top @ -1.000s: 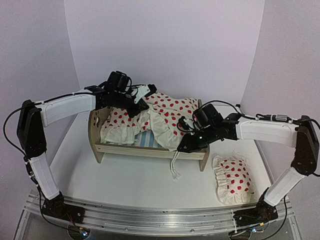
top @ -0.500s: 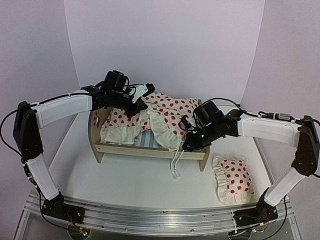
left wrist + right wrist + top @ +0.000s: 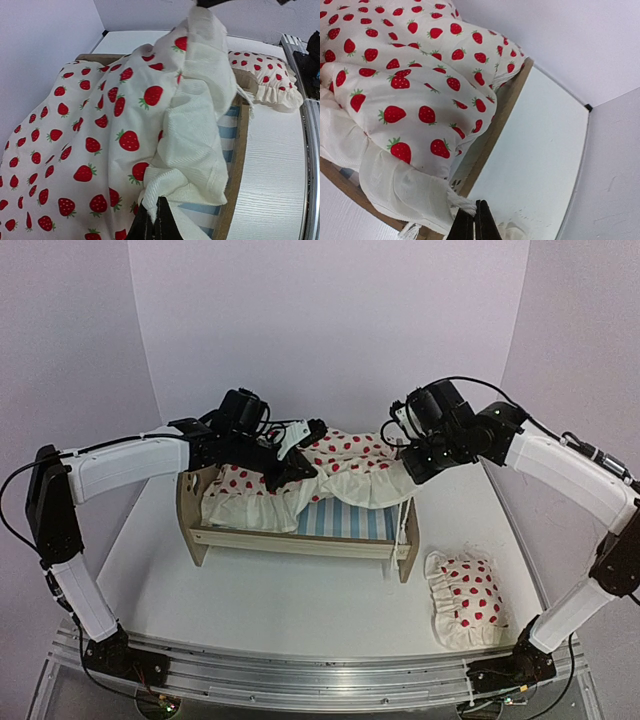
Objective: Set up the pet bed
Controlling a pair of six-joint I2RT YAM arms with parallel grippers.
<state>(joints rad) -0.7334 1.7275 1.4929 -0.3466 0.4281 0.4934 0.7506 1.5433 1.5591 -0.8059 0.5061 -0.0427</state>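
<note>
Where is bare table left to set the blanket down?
Widest free patch: the table in front of the pet bed, between its near rail and the arm bases, left of the pillow. A narrower strip lies right of the bed, behind the pillow. Crowded over the bed: left gripper and right gripper pinch the blanket there.

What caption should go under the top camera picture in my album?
The left gripper and right gripper hold the strawberry blanket above the pet bed; the pillow lies beside it.
</note>
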